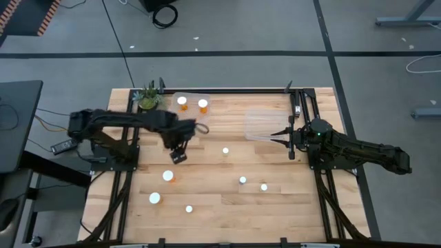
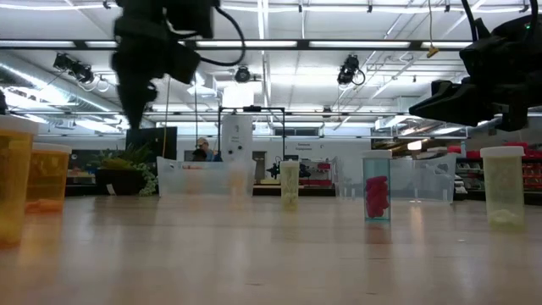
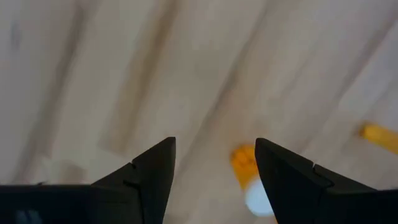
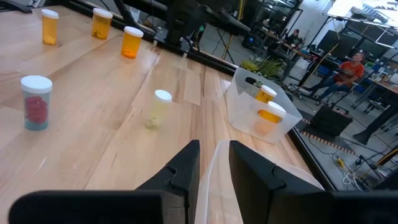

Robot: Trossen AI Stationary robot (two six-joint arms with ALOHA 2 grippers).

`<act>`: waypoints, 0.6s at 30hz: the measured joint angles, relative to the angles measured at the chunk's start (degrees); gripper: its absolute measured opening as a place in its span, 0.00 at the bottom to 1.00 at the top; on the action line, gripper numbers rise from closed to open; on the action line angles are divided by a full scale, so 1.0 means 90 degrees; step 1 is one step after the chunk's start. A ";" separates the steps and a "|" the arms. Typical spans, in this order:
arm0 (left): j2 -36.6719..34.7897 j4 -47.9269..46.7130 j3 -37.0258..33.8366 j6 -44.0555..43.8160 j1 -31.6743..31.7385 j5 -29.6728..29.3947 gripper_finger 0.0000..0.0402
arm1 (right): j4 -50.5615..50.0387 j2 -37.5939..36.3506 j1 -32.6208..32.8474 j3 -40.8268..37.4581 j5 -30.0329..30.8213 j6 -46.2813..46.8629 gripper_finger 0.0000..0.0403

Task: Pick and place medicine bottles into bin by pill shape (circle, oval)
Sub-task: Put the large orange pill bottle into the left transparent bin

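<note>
Several medicine bottles with white caps stand upright on the wooden table (image 1: 207, 186), among them one with an orange body (image 1: 168, 176) and one with red pills (image 2: 377, 186). Two orange bottles (image 1: 182, 102) stand in the far left clear bin (image 1: 189, 96). My left gripper (image 1: 179, 157) hangs open above the table, pointing down, nothing between its fingers (image 3: 155, 162). An orange bottle (image 3: 244, 163) shows below it, beside one finger. My right gripper (image 1: 273, 136) is partly open at the near edge of the right clear bin (image 1: 265, 122). My right gripper is above the clear bin's rim (image 4: 214, 163), with nothing between its two fingers. The fingers come in about level from the table's right side. The bin stands on the table.
A small potted plant (image 1: 148, 96) sits at the far left corner beside the left bin. Black frame rails run along the table's left and right sides. Bare wood lies between the bottles in the table's middle. People sit in the room beyond.
</note>
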 joint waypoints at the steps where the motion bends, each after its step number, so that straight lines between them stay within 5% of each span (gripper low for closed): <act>1: -0.0119 0.0006 -0.0118 -0.0242 -0.0137 -0.0002 0.57 | 0.0000 0.0000 0.0000 0.0002 0.0000 0.0000 0.23; 10: -0.0548 -0.0895 -0.0623 -0.2001 -0.1383 -0.0036 0.57 | 0.0000 0.0000 0.0000 0.0000 0.0000 0.0000 0.23; 18: -0.0534 -0.0667 -0.1235 -0.3466 -0.2515 0.0361 0.62 | 0.0000 0.0000 0.0000 0.0000 0.0000 0.0002 0.23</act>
